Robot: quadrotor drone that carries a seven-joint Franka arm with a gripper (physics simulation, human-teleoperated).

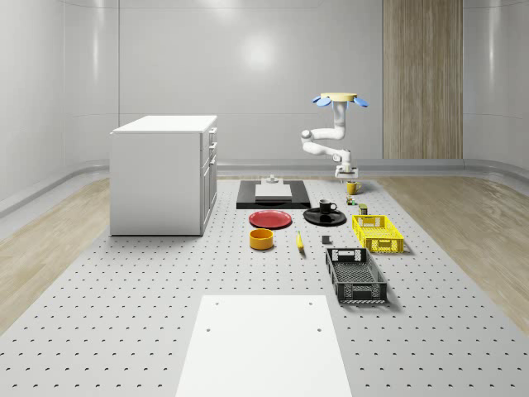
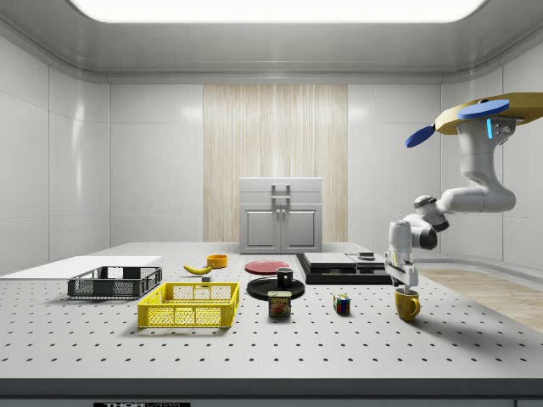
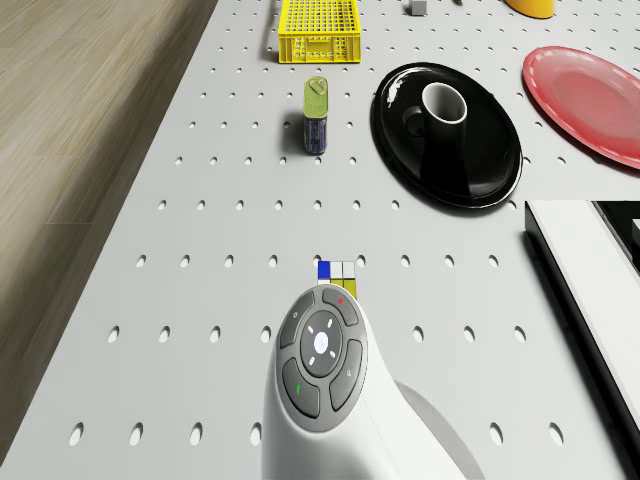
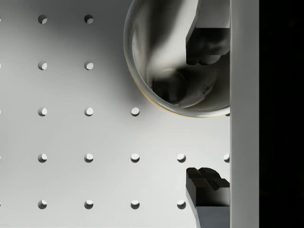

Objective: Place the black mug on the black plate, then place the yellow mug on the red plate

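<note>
We saw the drone point(image 2: 479, 114) hovering above the far end of the table point(image 1: 124, 314), at the side view's right, its arm bent down to the yellow mug point(image 2: 407, 305). The gripper point(image 2: 403, 284) hung just over that mug, fingers point(image 4: 207, 45) spread wide: one reached inside the rim, the other stood outside, and nothing was clamped. The black mug point(image 3: 441, 105) already stood on the black plate point(image 3: 470, 165). The red plate point(image 3: 590, 100) lay bare just beside it.
</note>
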